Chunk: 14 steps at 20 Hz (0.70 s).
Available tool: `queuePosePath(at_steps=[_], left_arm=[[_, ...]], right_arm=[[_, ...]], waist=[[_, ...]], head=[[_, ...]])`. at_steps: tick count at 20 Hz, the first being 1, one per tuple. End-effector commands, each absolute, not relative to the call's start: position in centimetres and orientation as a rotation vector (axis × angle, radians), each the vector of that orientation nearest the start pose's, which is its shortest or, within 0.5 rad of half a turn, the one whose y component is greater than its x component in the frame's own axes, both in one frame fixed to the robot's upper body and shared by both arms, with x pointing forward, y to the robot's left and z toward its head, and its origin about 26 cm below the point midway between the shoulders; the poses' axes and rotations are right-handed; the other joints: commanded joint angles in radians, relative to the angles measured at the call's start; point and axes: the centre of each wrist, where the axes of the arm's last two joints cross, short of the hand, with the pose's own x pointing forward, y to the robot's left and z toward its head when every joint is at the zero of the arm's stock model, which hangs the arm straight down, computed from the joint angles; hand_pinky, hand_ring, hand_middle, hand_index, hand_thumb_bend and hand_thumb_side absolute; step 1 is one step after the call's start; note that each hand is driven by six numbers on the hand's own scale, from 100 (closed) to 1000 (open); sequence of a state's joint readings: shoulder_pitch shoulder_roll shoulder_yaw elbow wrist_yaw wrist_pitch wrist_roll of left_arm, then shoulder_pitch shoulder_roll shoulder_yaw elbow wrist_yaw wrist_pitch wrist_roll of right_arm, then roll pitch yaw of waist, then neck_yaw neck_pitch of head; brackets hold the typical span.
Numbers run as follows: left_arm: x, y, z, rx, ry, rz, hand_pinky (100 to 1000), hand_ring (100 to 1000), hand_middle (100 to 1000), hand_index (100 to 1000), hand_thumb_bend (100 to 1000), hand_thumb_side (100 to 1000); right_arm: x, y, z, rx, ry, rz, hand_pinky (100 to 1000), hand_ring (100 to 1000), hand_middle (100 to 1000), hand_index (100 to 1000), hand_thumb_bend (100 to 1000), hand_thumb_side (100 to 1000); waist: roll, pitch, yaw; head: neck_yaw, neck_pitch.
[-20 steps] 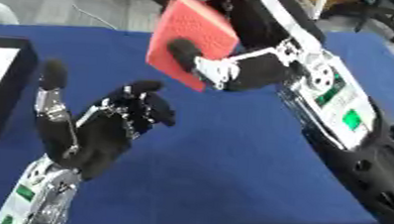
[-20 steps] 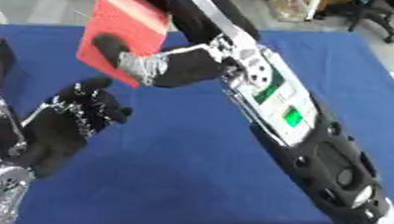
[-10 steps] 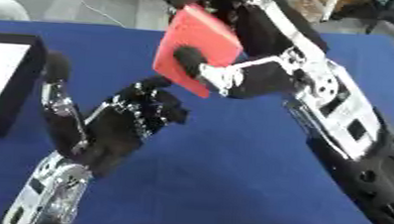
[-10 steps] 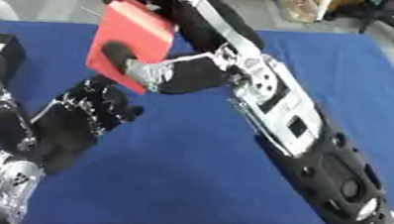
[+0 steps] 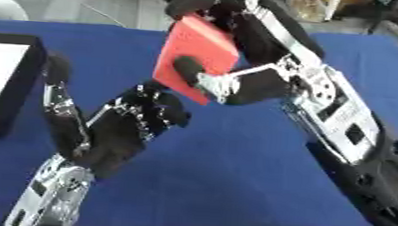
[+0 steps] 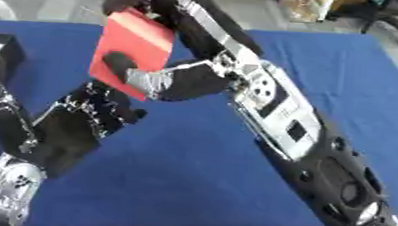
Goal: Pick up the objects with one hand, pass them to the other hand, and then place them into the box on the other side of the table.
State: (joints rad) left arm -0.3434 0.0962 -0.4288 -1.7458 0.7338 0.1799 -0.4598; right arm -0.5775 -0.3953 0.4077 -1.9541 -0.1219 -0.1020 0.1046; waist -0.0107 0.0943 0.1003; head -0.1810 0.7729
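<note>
Hanging above the blue table (image 5: 233,177), the red block (image 5: 198,55) sits at about 12 o'clock of centre in the left eye view, tilted, its broad face turned toward the camera and its lower corner pointing down at 6 o'clock; it touches nothing but the right hand (image 5: 226,84), which comes in from 3 o'clock; thumb laid across the near face, fingers curled over the top edge at 12 o'clock, so the block is pinched between them and held clear of the cloth; right forearm, black with a silver panel, runs from the block down to the 4 o'clock corner.

Left hand (image 5: 136,123) is just below the block at 7 o'clock of it, palm turned up and toward the block, fingers partly spread and relaxed, holding nothing; its fingertips reach near the block's lower corner; whether they touch it I cannot tell; one long finger (image 5: 59,100) stands straight up at 9 o'clock of the palm; left forearm, silver at the wrist, drops to the 7 o'clock corner.

Box (image 5: 7,89), dark-walled with a pale floor, lies on the table at the 9 o'clock edge, well apart from the block; a small green shape shows inside it at the frame edge; cloth under both arms is plain blue.
</note>
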Motion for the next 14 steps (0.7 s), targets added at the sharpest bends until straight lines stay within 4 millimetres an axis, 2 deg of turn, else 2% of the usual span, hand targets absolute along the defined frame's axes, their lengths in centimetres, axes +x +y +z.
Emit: queuePosePath(at_steps=[1,3,9,14], left_arm=[[30.77,11.26,12.02,-1.349,-1.541,-0.538,979,684,660,862,679,1000],[30.8,11.4,11.8,-1.332,-1.541,-0.535,981,684,664,861,647,1000],[30.89,11.59,11.27,-1.257,-1.55,-0.529,983,685,673,859,628,1000],[30.94,11.19,11.47,-1.244,-1.546,-0.552,985,685,674,858,597,1000]], right_arm=[[30.46,-15.46,23.27,0.344,-2.386,0.963,377,596,686,612,100,100],[30.47,-15.46,23.14,0.334,-2.387,0.963,378,597,686,612,100,100],[30.66,-15.46,22.69,0.31,-2.387,0.965,379,598,685,611,100,100],[30.62,-15.2,23.09,0.329,-2.404,0.972,380,597,684,612,100,100]], waist=[[0.001,-0.008,-0.002],[0.002,-0.007,-0.003],[0.002,-0.006,-0.003],[0.002,-0.008,0.002]], head=[[0.005,-0.003],[0.005,-0.003],[0.004,-0.003],[0.0,-0.003]])
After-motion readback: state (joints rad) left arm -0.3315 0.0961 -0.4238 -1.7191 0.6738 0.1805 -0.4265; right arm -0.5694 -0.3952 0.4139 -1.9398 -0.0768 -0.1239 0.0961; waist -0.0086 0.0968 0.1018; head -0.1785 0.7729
